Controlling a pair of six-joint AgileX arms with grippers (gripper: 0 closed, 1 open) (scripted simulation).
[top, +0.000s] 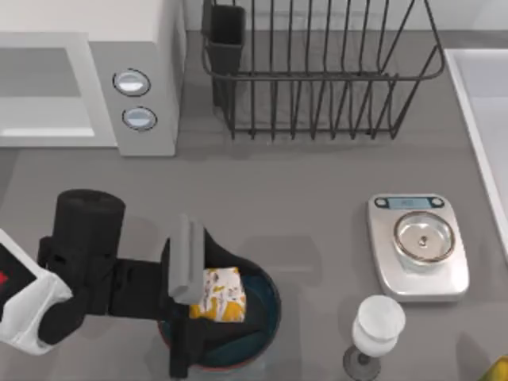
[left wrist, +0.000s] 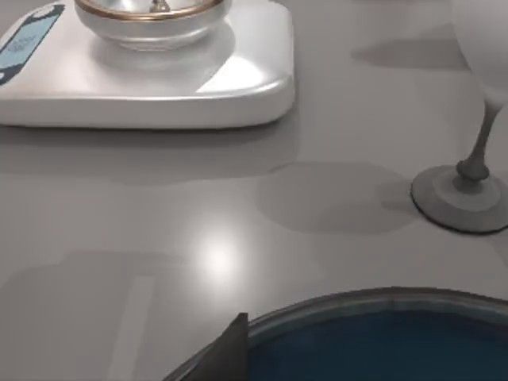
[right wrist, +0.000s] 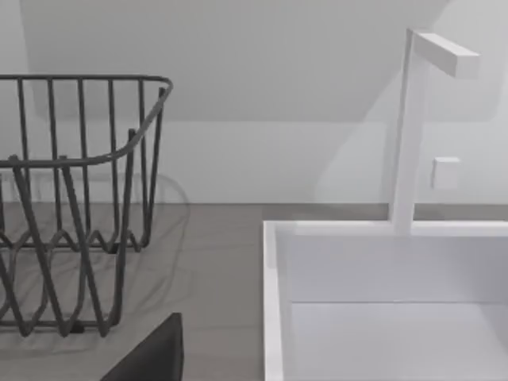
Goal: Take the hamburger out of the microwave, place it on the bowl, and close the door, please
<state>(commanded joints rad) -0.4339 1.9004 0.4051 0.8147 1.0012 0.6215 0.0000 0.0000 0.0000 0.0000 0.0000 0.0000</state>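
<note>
Hamburger over bowl.
My left tool (top: 213,295) clamps the soft, light white-paper-wrapped hamburger (top: 220,294) sideways above the blue bowl (top: 268,313), six o'clock.

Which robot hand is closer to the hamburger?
The left. The left gripper is right at the hamburger, over the bowl. The right gripper is away by the sink and dish rack.

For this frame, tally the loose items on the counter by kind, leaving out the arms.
Microwave: 1
Dish rack: 1
Scale: 1
Wine glass: 1
Bowl: 1
Hamburger, over the bowl at the left gripper: 1
Small lidded dish, on the scale: 1
Yellow item: 1
Total: 8
</note>
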